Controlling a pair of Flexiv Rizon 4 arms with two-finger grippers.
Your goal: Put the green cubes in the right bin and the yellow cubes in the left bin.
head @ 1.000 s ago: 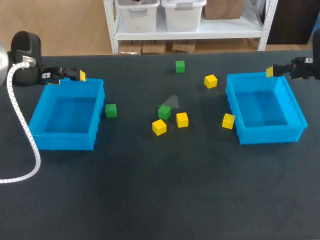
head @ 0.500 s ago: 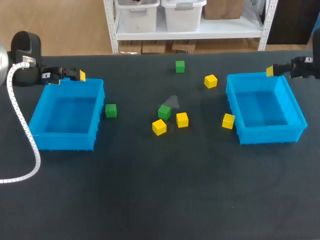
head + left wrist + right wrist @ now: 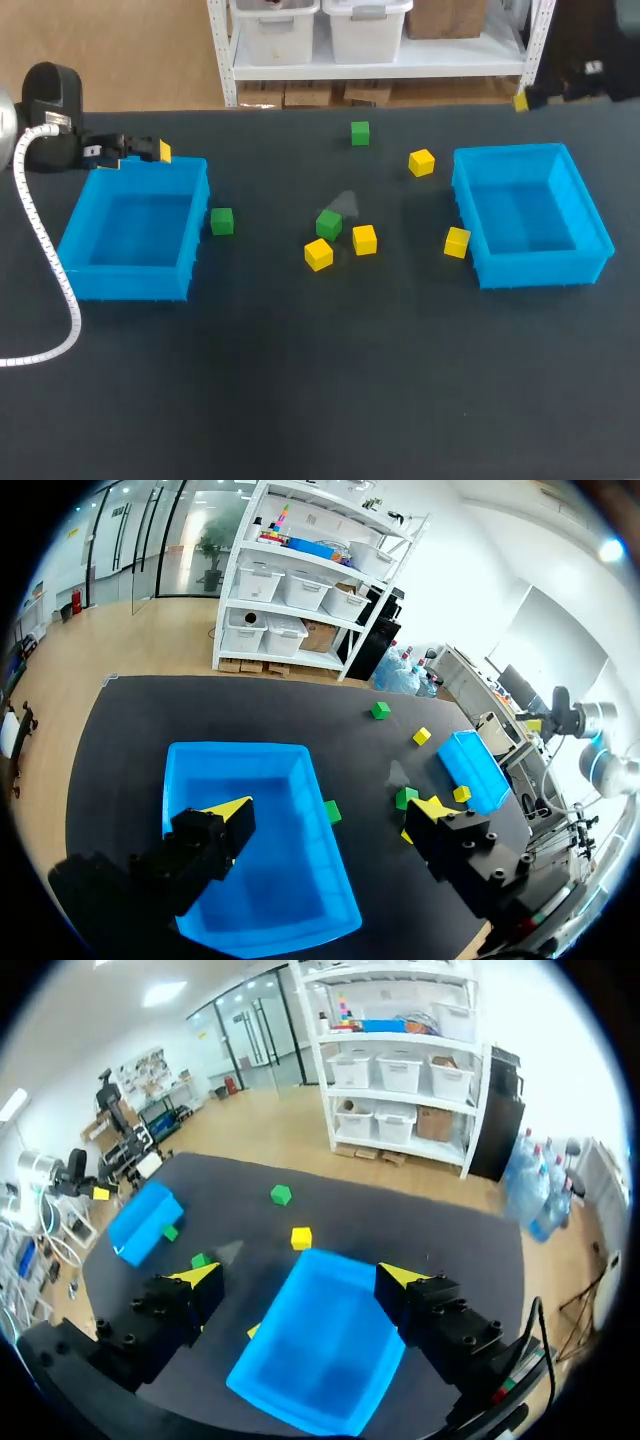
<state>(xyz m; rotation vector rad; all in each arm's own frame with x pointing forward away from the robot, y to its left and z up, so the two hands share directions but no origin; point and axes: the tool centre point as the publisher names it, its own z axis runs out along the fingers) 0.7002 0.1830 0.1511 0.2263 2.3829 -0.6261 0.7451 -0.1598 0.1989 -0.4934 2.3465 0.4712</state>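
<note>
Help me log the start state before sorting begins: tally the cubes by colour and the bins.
green cubes: 3
yellow cubes: 4
blue bins: 2
Total: 9

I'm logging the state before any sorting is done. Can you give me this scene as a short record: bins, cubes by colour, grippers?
left bin: blue, empty
right bin: blue, empty
green cubes: three, all on the table; one beside the left bin
yellow cubes: four, all on the table; one beside the right bin
left gripper: open, holding nothing, at the left bin's far rim
right gripper: open, holding nothing, raised beyond the right bin's far side
cubes sorted: none
</note>
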